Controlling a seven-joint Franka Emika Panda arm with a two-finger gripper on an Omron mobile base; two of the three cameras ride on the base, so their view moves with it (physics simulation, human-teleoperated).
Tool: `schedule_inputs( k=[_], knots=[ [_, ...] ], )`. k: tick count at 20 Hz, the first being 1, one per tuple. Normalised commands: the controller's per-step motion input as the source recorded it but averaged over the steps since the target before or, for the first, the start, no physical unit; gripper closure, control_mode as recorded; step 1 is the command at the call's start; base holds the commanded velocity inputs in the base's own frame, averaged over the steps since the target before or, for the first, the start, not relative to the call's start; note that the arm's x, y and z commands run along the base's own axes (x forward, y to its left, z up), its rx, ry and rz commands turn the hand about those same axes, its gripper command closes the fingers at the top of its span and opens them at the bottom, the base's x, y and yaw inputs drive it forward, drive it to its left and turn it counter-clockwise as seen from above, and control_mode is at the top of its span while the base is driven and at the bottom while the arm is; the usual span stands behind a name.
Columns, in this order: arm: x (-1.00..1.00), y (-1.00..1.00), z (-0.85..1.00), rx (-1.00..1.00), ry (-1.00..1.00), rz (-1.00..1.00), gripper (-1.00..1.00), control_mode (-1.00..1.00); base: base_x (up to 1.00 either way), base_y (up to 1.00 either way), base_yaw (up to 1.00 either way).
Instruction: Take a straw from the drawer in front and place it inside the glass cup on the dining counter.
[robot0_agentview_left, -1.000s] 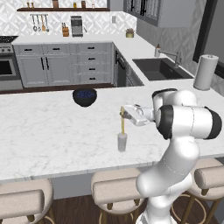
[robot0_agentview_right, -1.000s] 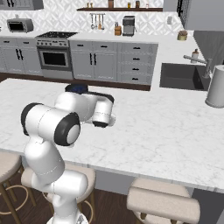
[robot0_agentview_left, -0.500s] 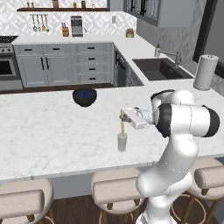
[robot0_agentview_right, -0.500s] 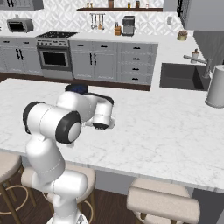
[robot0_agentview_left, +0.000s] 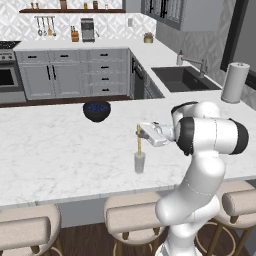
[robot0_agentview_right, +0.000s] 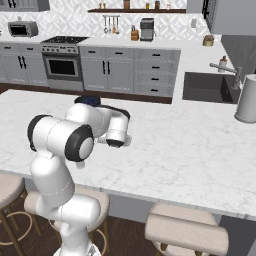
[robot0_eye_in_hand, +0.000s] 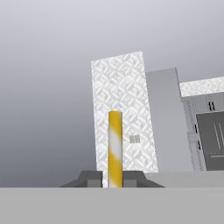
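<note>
Now the tool (robot0_agentview_left: 139, 131) pinches the upright straw (robot0_agentview_left: 139, 142), its bottom inside the glass cup (robot0_agentview_left: 139, 163)

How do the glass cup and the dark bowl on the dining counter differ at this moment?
The glass cup is small, clear and straight-sided; the bowl is wider, round and dark blue-black. The cup has the yellow straw standing upright in it; the bowl has none. The cup sits nearer the stools, the bowl farther back. Both stand upright on the dining counter.

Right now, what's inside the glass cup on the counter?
The yellow straw stands upright with its lower end in the glass cup, its top pinched in the hand. The straw's tip inside the cup is not discernible.
</note>
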Motion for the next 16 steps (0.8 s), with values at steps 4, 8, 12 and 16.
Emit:
schedule_inputs(
  k=[4, 8, 12, 16],
  knots=[
    [0.0, 0.01, -0.14, -0.01, 0.0, 0.0, 1.0, -1.0, 0.0, 0.0, 0.0],
    [0.0, 0.06, -0.19, 0.0, 0.0, 0.0, 1.0, -1.0, 0.0, 0.0, 0.0],
    [0.0, 0.08, -0.13, 0.0, -0.02, 0.0, 1.0, -1.0, 0.0, 0.0, 0.0],
    [0.08, 0.08, -0.06, 0.0, -0.04, 0.0, 1.0, -1.0, 0.0, 0.0, 0.0]
  ],
)
